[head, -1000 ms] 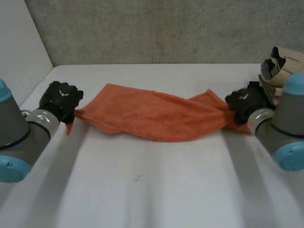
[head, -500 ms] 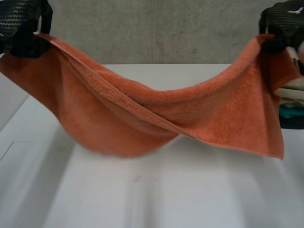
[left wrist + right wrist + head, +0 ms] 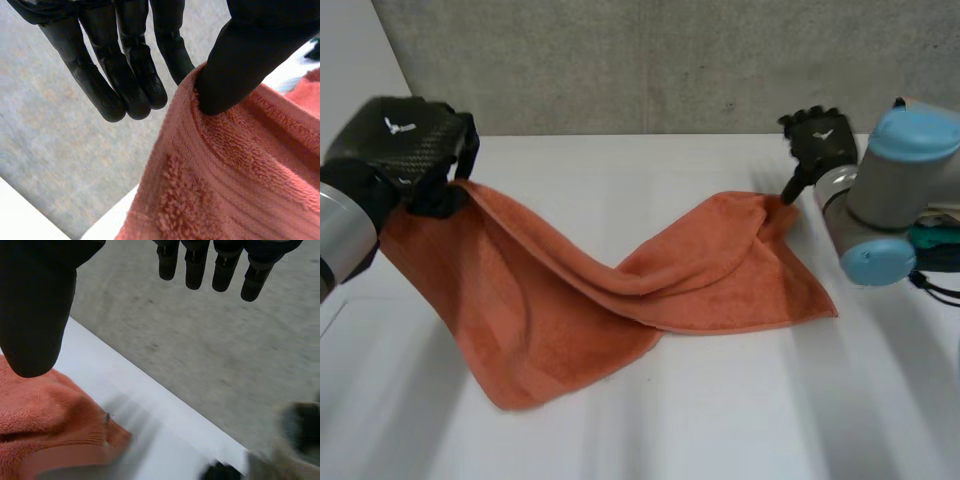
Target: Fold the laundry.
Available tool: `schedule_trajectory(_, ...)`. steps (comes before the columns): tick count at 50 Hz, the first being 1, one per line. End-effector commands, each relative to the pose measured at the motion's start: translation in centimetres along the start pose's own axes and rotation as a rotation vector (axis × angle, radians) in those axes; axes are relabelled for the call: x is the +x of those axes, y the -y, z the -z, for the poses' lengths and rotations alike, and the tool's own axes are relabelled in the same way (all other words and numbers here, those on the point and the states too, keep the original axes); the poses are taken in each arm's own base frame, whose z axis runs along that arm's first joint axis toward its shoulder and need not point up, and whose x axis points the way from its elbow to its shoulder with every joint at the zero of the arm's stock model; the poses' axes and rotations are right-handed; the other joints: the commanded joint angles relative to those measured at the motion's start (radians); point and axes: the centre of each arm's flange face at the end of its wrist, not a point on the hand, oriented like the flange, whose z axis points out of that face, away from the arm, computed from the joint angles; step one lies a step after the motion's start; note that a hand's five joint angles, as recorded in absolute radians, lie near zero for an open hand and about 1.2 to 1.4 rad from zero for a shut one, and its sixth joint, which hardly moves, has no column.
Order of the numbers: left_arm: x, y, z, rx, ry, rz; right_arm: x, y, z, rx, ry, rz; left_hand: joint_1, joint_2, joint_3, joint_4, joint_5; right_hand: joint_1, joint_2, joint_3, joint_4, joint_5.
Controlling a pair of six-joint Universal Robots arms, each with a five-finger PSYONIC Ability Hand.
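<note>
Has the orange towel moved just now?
Yes. The towel has dropped from across the grey wall onto the table; the left hand holds one end up.

Left hand [image 3: 125, 55]: fingers [image 3: 107, 97] straight, most tips clear of the cloth. Thumb [image 3: 235, 60] sits at their 3 o'clock, tip dug into the hemmed edge of the orange towel [image 3: 240, 175]. The finger nearest the thumb runs behind that edge, so the cloth sits between the two. Towel falls from the thumb toward 6 o'clock. Grey wall [image 3: 45, 145] behind the fingers, with a white table [image 3: 12, 215] strip at its 7 o'clock.
</note>
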Motion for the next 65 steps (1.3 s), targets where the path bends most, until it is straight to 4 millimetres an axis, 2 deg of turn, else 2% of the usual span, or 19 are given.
schedule_trajectory(1,-0.3,4.2,1.5,0.124,0.003,-0.011,2.5,4.2,6.9,-0.199,0.005,0.014,0.230,0.198,0.207,0.198,0.235,-0.050,-0.037,-0.036,-0.044,-0.049)
schedule_trajectory(7,0.7,8.2,3.1,0.230,-0.036,0.001,1.9,2.2,13.3,-0.453,0.061,-0.096,0.230,0.198,0.207,0.198,0.235,-0.050,-0.037,-0.036,-0.044,-0.049)
schedule_trajectory(9,0.9,9.3,3.5,0.256,-0.040,0.006,1.5,1.3,14.4,-0.488,0.064,-0.154,0.230,0.198,0.207,0.198,0.235,-0.050,-0.037,-0.036,-0.044,-0.049)
schedule_trajectory(13,1.4,12.1,4.9,0.323,-0.041,0.013,-1.4,-2.0,16.8,-0.531,0.099,-0.315,0.230,0.198,0.207,0.198,0.235,-0.050,-0.037,-0.036,-0.044,-0.049)
schedule_trajectory(19,2.3,14.7,5.9,0.386,-0.049,0.025,-5.7,-5.6,17.0,-0.412,0.141,-0.423,0.230,0.198,0.207,0.198,0.235,-0.050,-0.037,-0.036,-0.044,-0.049)
schedule_trajectory(23,2.4,15.8,6.3,0.407,-0.038,0.021,-7.4,-7.2,15.7,-0.333,0.126,-0.413,0.230,0.198,0.207,0.198,0.235,-0.050,-0.037,-0.036,-0.044,-0.049)
schedule_trajectory(28,1.9,16.9,6.7,0.431,-0.004,0.020,-8.5,-8.1,15.7,-0.358,0.115,-0.396,0.230,0.198,0.207,0.198,0.235,-0.050,-0.037,-0.036,-0.044,-0.049)
schedule_trajectory(32,1.6,17.0,6.7,0.428,0.012,0.017,-8.0,-7.7,15.8,-0.353,0.075,-0.416,0.230,0.198,0.207,0.198,0.235,1.116,1.129,1.129,1.121,1.116)
schedule_trajectory(33,1.6,16.8,6.6,0.421,0.015,0.011,-6.7,-6.9,15.3,-0.324,0.022,-0.437,0.230,0.198,0.207,0.198,0.235,1.172,1.185,1.185,1.177,1.172)
schedule_trajectory(35,1.3,16.3,6.2,0.398,0.031,0.005,-4.8,-5.5,14.9,-0.278,-0.035,-0.454,0.230,0.198,0.207,0.198,0.235,1.172,1.185,1.186,1.178,1.173)
schedule_trajectory(38,0.1,14.2,4.7,0.321,0.077,-0.024,-0.4,-2.6,14.5,-0.188,-0.120,-0.434,0.230,0.198,0.207,0.198,0.235,1.172,1.185,1.186,1.178,1.173)
schedule_trajectory(40,-1.2,11.8,3.1,0.238,0.118,-0.055,1.9,-0.5,14.4,-0.135,-0.097,-0.353,0.230,0.198,0.207,0.198,0.235,1.172,1.185,1.186,1.178,1.173)
schedule_trajectory(46,-3.2,5.3,0.4,0.040,0.105,-0.107,4.6,2.8,15.9,-0.161,0.157,-0.072,0.230,0.198,0.207,0.198,0.235,1.172,1.185,1.186,1.178,1.173)
schedule_trajectory(47,-3.5,3.0,-0.5,-0.026,0.077,-0.108,5.1,3.3,16.5,-0.214,0.222,-0.019,0.230,0.198,0.207,0.198,0.235,1.172,1.185,1.186,1.178,1.173)
schedule_trajectory(49,-3.5,0.4,-1.5,-0.094,0.032,-0.104,5.9,3.6,16.7,-0.263,0.240,0.012,0.230,0.198,0.207,0.198,0.235,1.172,1.185,1.186,1.178,1.173)
schedule_trajectory(54,-2.0,-6.3,-4.4,-0.264,-0.130,-0.110,6.6,3.3,16.7,-0.446,0.334,0.101,0.230,0.198,0.207,0.198,0.235,1.172,1.185,1.186,1.178,1.173)
schedule_trajectory(58,-1.9,-9.9,-6.7,-0.357,-0.148,-0.145,5.9,2.5,15.6,-0.503,0.407,0.190,0.230,0.198,0.207,0.198,0.235,1.172,1.185,1.186,1.178,1.173)
schedule_trajectory(62,-2.5,-11.6,-9.6,-0.376,-0.130,-0.200,4.4,1.8,13.7,-0.502,0.456,0.270,0.230,0.198,0.207,0.198,0.235,1.172,1.185,1.186,1.178,1.173)
schedule_trajectory(65,-3.3,-11.4,-11.9,-0.311,-0.095,-0.238,4.1,2.3,11.6,-0.432,0.408,0.308,0.230,0.198,0.207,0.198,0.235,1.172,1.185,1.186,1.178,1.173)
